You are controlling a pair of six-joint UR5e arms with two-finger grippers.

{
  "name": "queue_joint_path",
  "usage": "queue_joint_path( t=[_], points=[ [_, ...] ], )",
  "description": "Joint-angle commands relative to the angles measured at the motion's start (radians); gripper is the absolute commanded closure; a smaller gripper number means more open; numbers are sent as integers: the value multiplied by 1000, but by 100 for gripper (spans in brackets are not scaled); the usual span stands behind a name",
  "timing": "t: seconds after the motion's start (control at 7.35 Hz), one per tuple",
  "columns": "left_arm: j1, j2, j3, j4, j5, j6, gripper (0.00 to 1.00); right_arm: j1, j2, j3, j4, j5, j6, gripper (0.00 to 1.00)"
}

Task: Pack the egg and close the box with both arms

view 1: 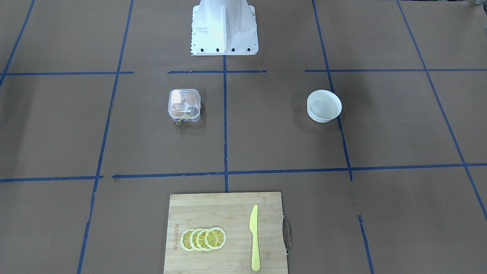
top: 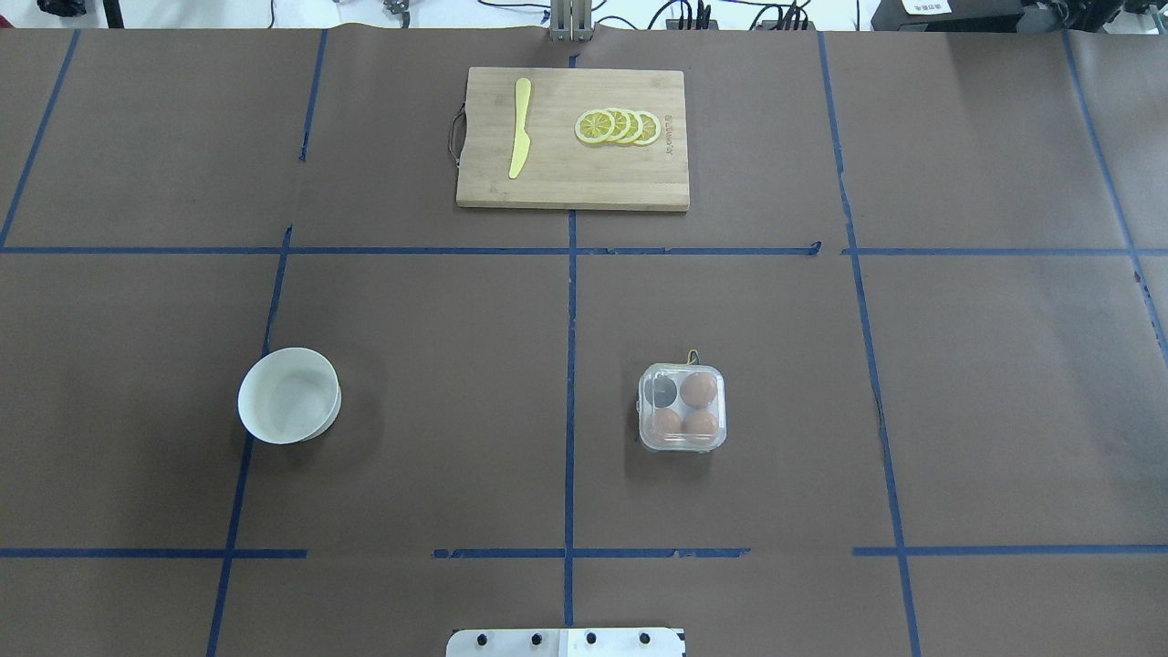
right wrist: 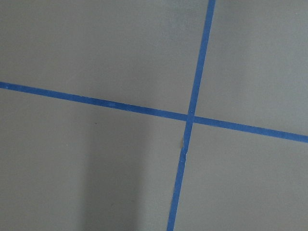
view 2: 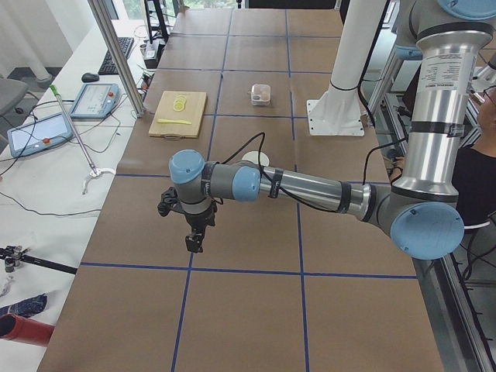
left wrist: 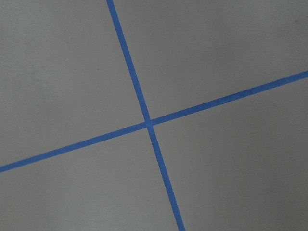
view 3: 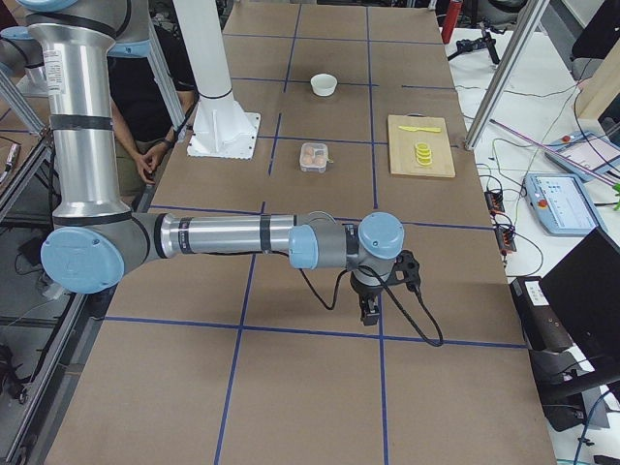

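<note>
The clear box (top: pixel 683 408) stands right of the table's middle, but left of it in the front-facing view (view 1: pixel 184 105). Its lid lies down over the cells. Three orange-brown eggs show through it, one at the far right cell (top: pixel 700 390); the fourth cell looks dark. Both arms are far from the box. The left gripper (view 2: pixel 194 242) hangs over the table near its left end, seen only in the left side view. The right gripper (view 3: pixel 369 312) hangs near the right end, seen only in the right side view. I cannot tell whether either is open or shut. Both wrist views show only brown paper and blue tape.
A round white bowl (top: pixel 289 395) stands left of the middle. A wooden cutting board (top: pixel 573 182) lies at the far edge with a yellow knife (top: pixel 520 128) and lemon slices (top: pixel 618 126). The white pedestal base (view 1: pixel 224 28) stands at the near edge.
</note>
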Motion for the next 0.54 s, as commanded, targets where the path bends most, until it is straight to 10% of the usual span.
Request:
queue_joint_path(
  t=[0.0,0.41],
  points=[
    [1,-3,17,-2,6,5,0,0,-11,11,4,13,5,0],
    [0,11,17,0,6,-1,0,0,-14,14,6,13,-1,0]
  ],
)
